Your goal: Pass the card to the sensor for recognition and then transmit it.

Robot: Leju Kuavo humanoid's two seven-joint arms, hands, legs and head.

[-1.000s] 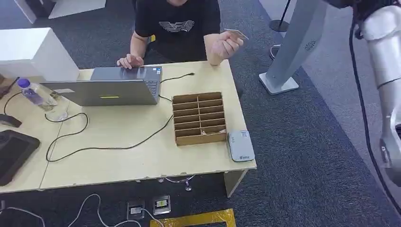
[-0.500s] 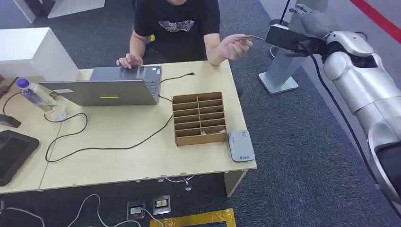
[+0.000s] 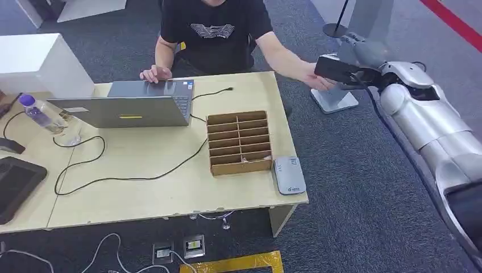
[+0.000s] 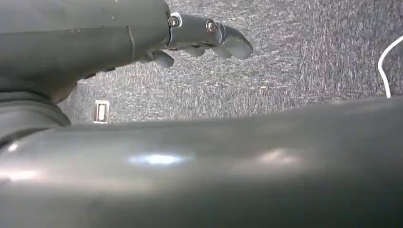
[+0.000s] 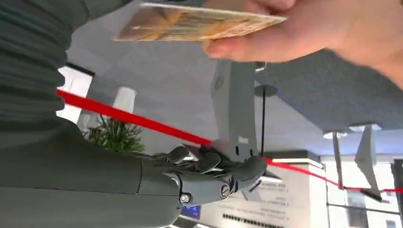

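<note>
While one person's hand (image 5: 304,33) pinches one card (image 5: 195,23), right hand (image 5: 209,175) empty w/ fingers (image 5: 228,166) apart; left-hand (image 4: 204,40) fingers loosely curled, empty.

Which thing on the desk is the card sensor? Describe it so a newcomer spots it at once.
Start at the light wooden desk and go to the front corner on the robot's right. Beside the brown cardboard divider box lies the card sensor, touching the box's front corner. It is the only flat grey-white slab with rounded corners there.
</note>
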